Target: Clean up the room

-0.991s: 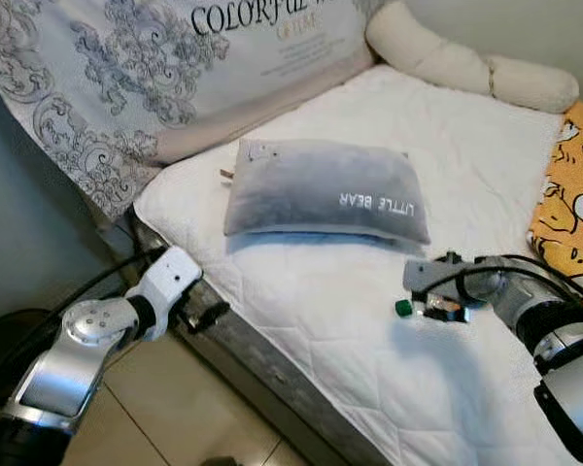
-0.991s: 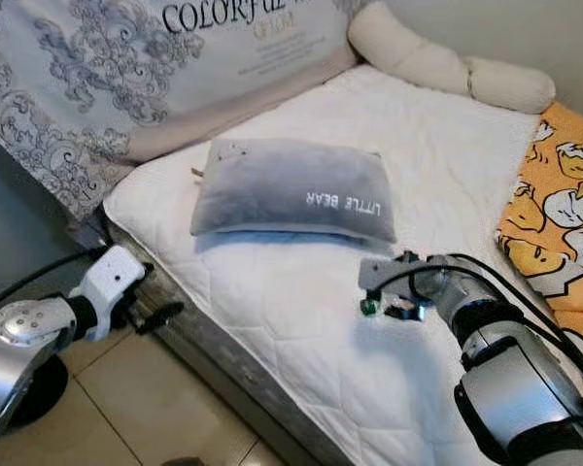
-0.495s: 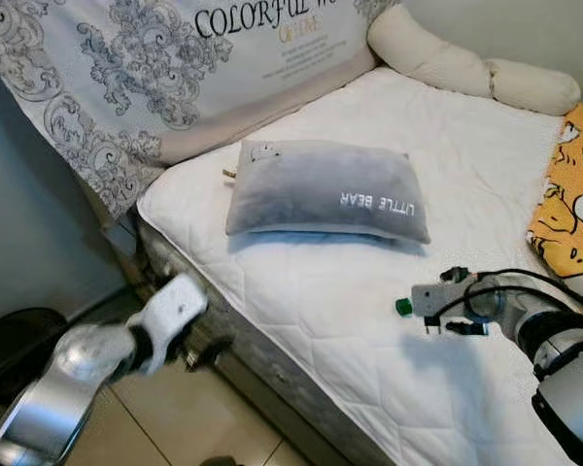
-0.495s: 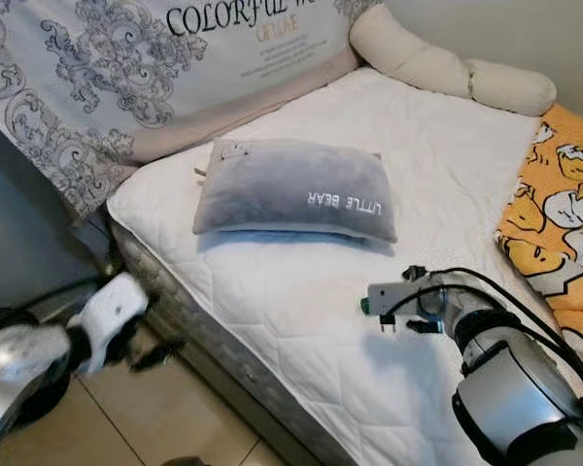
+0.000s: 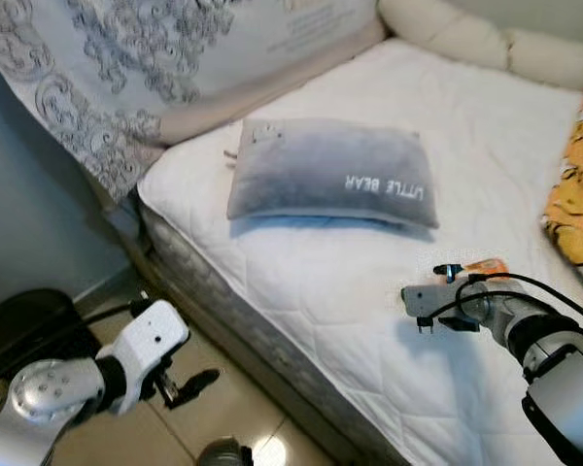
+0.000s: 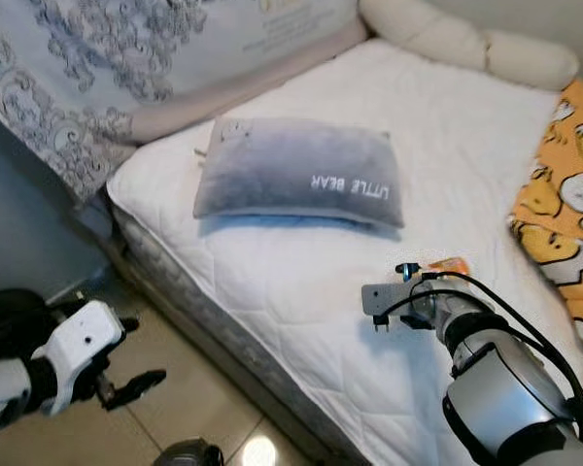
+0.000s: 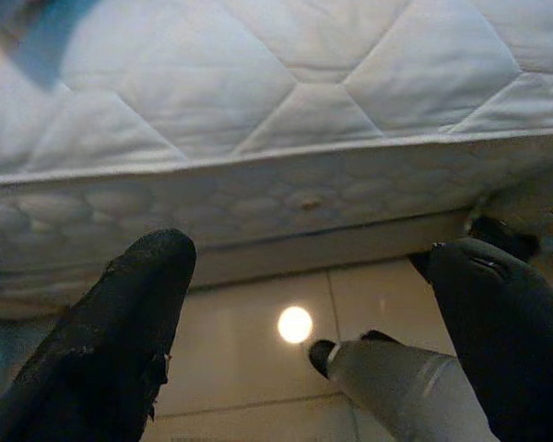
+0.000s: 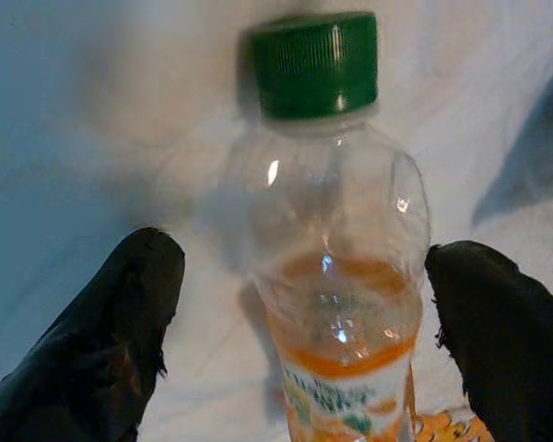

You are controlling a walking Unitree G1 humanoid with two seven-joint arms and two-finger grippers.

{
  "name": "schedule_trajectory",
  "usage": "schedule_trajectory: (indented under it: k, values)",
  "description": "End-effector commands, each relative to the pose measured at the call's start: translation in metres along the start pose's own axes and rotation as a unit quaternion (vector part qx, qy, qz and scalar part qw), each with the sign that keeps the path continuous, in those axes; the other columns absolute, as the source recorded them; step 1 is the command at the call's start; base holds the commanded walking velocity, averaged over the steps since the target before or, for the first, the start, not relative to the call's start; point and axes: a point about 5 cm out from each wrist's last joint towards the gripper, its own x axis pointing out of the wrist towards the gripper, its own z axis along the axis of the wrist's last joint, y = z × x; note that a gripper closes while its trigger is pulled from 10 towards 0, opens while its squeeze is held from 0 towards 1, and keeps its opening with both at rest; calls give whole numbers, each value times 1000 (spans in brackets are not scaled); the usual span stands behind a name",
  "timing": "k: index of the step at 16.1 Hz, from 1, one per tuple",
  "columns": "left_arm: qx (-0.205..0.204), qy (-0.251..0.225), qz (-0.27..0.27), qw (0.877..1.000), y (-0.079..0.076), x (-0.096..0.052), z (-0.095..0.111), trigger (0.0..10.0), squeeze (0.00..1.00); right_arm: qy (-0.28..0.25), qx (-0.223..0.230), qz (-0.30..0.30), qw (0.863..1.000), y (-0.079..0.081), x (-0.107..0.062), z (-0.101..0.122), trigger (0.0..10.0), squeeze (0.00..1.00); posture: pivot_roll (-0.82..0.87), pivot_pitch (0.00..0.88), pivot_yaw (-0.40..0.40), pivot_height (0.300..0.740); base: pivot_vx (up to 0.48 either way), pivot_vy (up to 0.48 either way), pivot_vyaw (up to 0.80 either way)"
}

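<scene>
While the bottle (image 8: pixel 336 239) lay on the white mattress (image 5: pixel 369 291) at lower right of frame, the right gripper (image 8: pixel 304 341) straddled it, fingers spread, not gripping. Left gripper (image 7: pixel 313 350) hung released over floor, lower left.

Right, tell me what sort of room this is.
Most likely a bedroom: a quilted white mattress with a grey pillow lying on it, and a large patterned pillow propped at its far side.
</scene>
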Motion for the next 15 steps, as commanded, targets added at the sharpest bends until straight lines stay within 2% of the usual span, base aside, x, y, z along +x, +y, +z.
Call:
schedule_trajectory:
  k: [1, 5, 6, 7, 8, 13, 15]
  values:
    - [-1, 0, 4, 1000, -1, -6, 3, 10000, 0, 6, -8, 5, 1000, 5, 1, -3, 10000, 0, 298, 201, -15, 740, 0, 0, 0]
    - [-10, 6, -1, 1000, -14, -9, 1, 10000, 0, 20, -40, -24, 999, 0, 0, -6, 10000, 0, 294, 221, -27, 740, 0, 0, 0]
    - [-11, 6, 0, 1000, -15, -9, 1, 10000, 0, 21, -42, -28, 998, -2, -1, -6, 7843, 0, 293, 219, -33, 740, 0, 0, 0]
    - [-16, 6, 3, 1000, -17, -9, 1, 10000, 0, 17, -53, -34, 998, -6, -1, -3, 353, 0, 295, 214, -38, 740, 0, 0, 0]
    - [-17, 7, 4, 1000, -17, -9, 2, 10000, 0, 14, -57, -32, 998, -6, -1, -2, 0, 0, 297, 208, -42, 740, 0, 0, 0]
    - [-20, 6, 9, 1000, -19, -10, 4, 10000, 0, 8, -63, -33, 997, -8, 0, 5, 0, 0, 307, 188, -49, 740, 0, 0, 0]
    - [-20, 4, 12, 1000, -14, -8, 4, 10000, 0, 4, -55, -39, 998, -12, -1, 7, 0, 0, 302, 162, -46, 740, 0, 0, 0]
